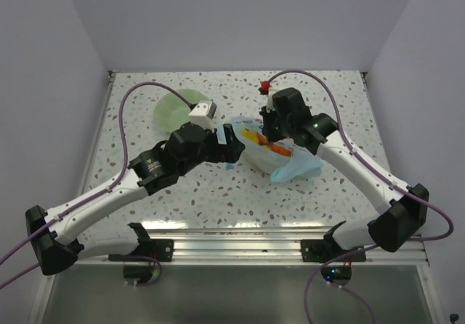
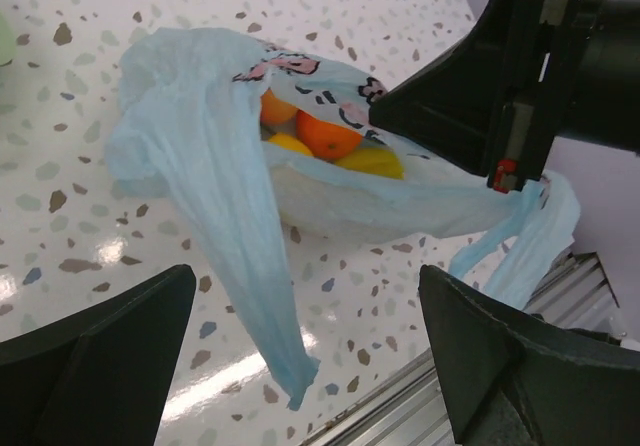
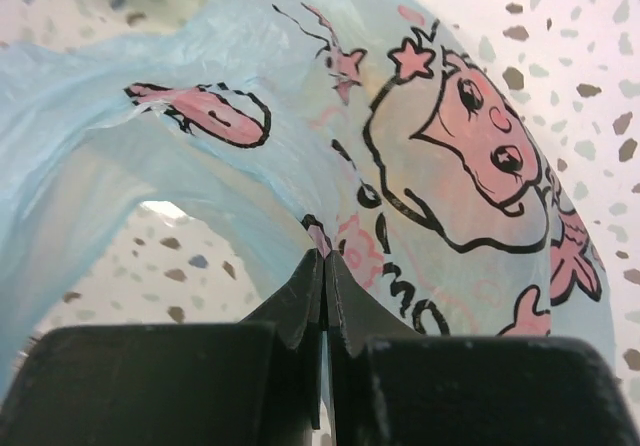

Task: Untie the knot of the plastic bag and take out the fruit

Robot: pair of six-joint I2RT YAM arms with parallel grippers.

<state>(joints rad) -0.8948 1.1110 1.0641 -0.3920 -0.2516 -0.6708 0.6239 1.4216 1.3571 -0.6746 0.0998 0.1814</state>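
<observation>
Both arms [image 1: 171, 160] inward beside plastic bag [image 1: 294, 169]

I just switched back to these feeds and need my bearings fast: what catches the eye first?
The light-blue plastic bag lies mid-table, its mouth gaping so that orange and yellow fruit show inside. The right hand is pinched shut on the bag's cartoon-printed film. The left hand sits open just to the left of the bag, with a loose handle strip trailing toward it.
</observation>
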